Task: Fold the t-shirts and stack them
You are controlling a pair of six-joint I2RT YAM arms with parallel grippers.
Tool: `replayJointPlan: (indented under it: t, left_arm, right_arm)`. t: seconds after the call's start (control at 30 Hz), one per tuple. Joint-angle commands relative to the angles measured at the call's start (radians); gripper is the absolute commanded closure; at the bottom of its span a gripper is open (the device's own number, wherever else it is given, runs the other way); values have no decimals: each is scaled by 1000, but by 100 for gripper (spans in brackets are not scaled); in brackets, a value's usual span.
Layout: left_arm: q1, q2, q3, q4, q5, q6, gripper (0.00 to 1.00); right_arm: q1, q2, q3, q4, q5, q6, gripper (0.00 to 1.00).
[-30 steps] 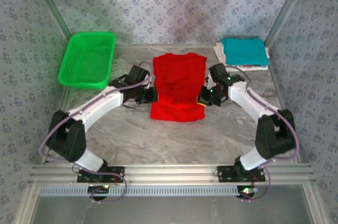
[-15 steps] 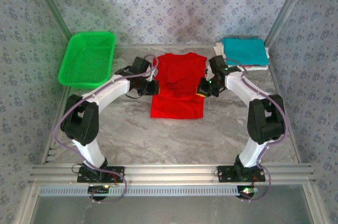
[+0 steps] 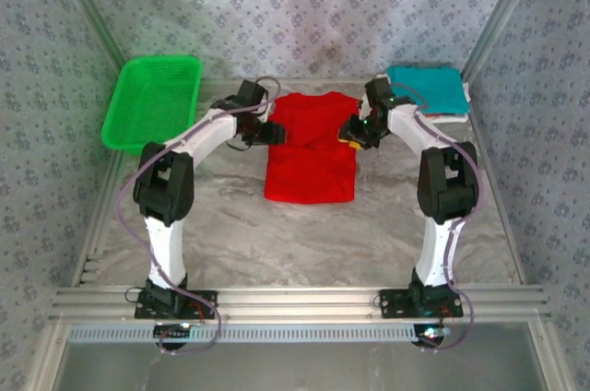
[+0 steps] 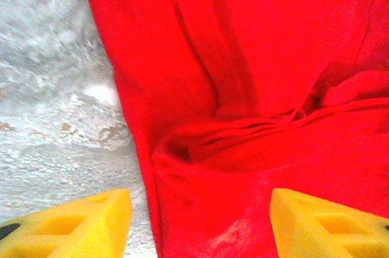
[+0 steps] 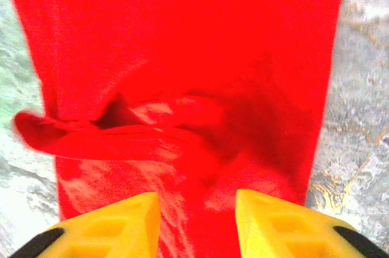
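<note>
One green basket left of the red t-shirt.

Bright, even overhead light; faint soft shadows on table; red t-shirt oversaturated, wrist views slightly soft.

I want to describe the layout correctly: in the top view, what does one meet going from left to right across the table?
Green basket → left hand → red t-shirt → right hand → teal t-shirt
</note>
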Motion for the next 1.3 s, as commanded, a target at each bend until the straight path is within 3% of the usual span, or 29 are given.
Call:
replayJointPlan:
  t: [0.0, 0.07, 0.17, 0.33, 0.53, 0.77, 0.97, 1.27]
  left_arm:
    - [-21, -108, -25, 34, -76, -30, 40]
    - [-47, -174, -113, 84, -102, -36, 41]
    - [-94, -261, -278, 182, -98, -29, 55]
    - [-111, -303, -488, 319, -17, -92, 66]
    - [-114, -249, -605, 448, 46, -163, 79]
    - [-113, -246, -790, 529, -25, -243, 83]
    - [-118, -237, -904, 593, -23, -306, 87]
    - [-192, -438, -1060, 528, -54, -406, 86]
  right_arm:
    - [-3, -107, 27, -3, -11, -26, 57]
    - [2, -201, -66, 64, -44, -25, 56]
    - [14, -350, -273, 199, -90, 14, 62]
    - [73, -484, -597, 376, -78, 108, 100]
    - [145, -384, -671, 457, -84, 145, 100]
    - [114, -269, -752, 553, -68, 136, 100]
    - [102, -186, -808, 578, -82, 127, 100]
    - [117, -316, -905, 505, -68, 135, 100]
